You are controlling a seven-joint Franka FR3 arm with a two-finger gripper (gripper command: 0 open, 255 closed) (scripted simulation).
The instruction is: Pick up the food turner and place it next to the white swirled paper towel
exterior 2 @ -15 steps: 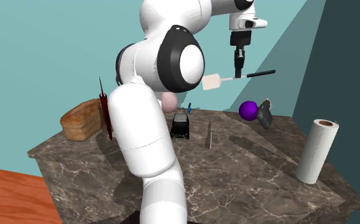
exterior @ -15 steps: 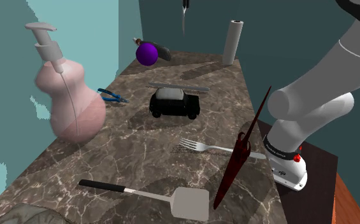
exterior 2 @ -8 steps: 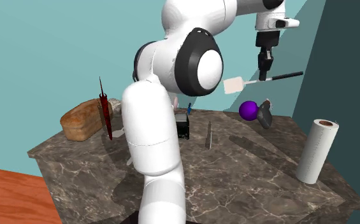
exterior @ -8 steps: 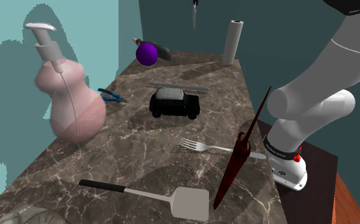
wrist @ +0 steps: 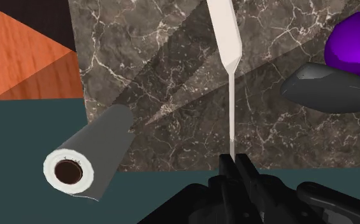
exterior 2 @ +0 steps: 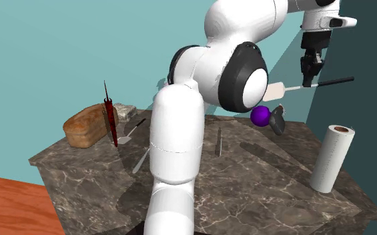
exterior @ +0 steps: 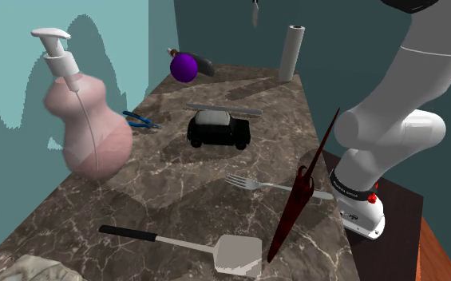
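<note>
High above the counter (exterior 2: pixel 247 180), the gripper (exterior 2: pixel 311 77) clamps the turner (exterior 2: pixel 278 87) — the wrist view adds the towel roll (wrist: pixel 86 162) below; the shoulder view crops the turner.

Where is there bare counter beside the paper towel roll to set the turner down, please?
Bare marble lies between the paper towel roll and the grey bar, and between the roll and the purple ball. It is crowded by the ball and its dark grey neighbour, and around the black toy car. The end effector holds the food turner above.
</note>
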